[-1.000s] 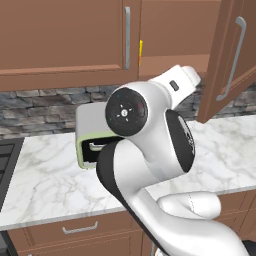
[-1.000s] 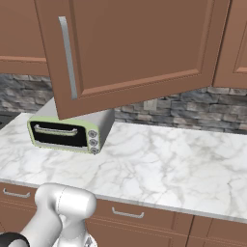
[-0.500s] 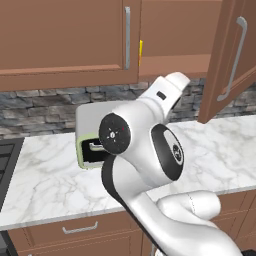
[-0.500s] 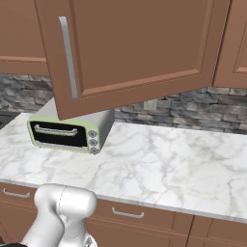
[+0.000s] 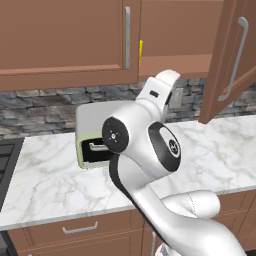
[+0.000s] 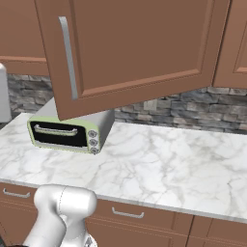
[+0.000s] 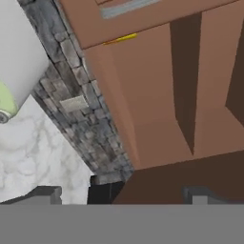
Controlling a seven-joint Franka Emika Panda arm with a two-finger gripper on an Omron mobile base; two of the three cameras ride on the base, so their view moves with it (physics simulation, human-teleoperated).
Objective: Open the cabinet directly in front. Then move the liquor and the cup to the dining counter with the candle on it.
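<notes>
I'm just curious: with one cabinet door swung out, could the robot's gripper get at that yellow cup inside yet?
Probably not yet. Only a yellow sliver of the cup peeks past the shut left door; the right door hangs open, and the gripper sits open below the cabinet.

The cabinet [image 5: 150, 35] stands half open: its right door [image 5: 232, 55] swings out over the counter [image 5: 45, 185], while the left door [image 5: 65, 40] is shut, so the way in is the gap between them, where a sliver of yellow cup [image 5: 141, 52] shows at the shut door's edge. From the right base view the open door [image 6: 135, 48] hangs like a wall in front of the cabinet and blocks any reach from that side. Below, the toaster oven [image 6: 72, 130] takes the counter's left part against the stone backsplash [image 6: 193, 113]; the marble to its right lies bare.
</notes>
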